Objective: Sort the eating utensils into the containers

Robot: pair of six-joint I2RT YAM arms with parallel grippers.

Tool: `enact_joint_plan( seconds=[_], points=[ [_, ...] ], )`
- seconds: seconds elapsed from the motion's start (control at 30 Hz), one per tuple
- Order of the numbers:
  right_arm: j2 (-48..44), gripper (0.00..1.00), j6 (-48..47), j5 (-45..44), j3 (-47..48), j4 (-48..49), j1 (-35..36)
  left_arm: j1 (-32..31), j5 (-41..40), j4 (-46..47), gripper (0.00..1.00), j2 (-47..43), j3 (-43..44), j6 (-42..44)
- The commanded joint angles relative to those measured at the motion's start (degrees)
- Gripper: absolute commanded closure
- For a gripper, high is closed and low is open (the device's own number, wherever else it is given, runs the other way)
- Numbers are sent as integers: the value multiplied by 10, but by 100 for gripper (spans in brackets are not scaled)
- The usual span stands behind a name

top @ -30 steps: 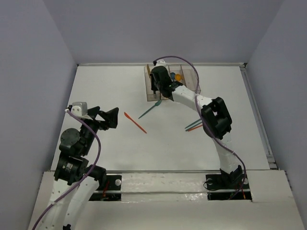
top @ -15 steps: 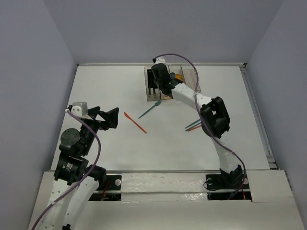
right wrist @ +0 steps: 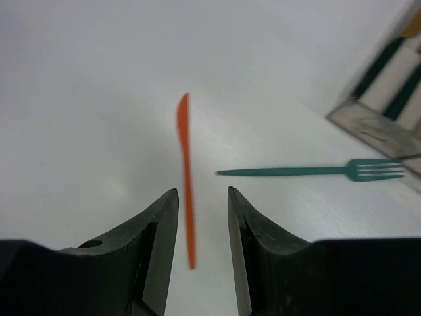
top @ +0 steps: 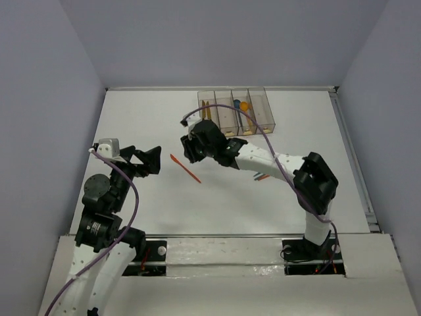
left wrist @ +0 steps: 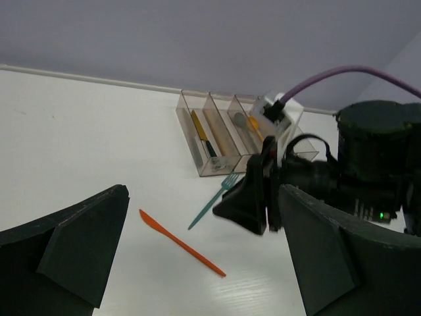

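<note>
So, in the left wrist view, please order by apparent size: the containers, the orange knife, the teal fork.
1. containers, largest, even partly hidden.
2. orange knife.
3. teal fork, which looks shorter, but it lies farther from the camera, so its true size against the knife is unsure.

Containers: four clear bins joined in a row; utensils are laid inside some.
Orange knife: laid flat on the table, well apart.
Teal fork: laid flat, tines toward the bins.
</note>
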State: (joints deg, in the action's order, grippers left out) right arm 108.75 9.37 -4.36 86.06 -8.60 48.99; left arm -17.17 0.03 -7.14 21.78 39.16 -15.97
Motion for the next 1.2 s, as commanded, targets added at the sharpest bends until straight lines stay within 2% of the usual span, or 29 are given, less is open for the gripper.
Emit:
enact_joint_plan(
  seconds=[0.0,0.2,0.3,0.7,0.87,0.93,1.0,1.17],
  points=[
    [-14,58,-16,16,-20,-16,43,6,-17,23,1,10,22,4],
    [6,53,2,22,-42,-39,79,12,-14,25,1,10,22,3],
    [36,52,8,-19,-46,-50,94,12,-12,24,1,9,22,3],
    [105,54,17,-22,-31,-50,95,12,-9,23,1,3,23,4],
    [118,57,19,-40,-28,-49,95,12,-5,24,1,4,22,4],
    [117,69,19,-36,-29,-49,95,12,-4,23,1,5,23,4],
    [109,74,19,-28,-24,-68,95,12,-5,24,1,5,22,4],
    [70,69,12,-18,-10,-66,86,12,-3,26,1,5,23,3]
  ],
)
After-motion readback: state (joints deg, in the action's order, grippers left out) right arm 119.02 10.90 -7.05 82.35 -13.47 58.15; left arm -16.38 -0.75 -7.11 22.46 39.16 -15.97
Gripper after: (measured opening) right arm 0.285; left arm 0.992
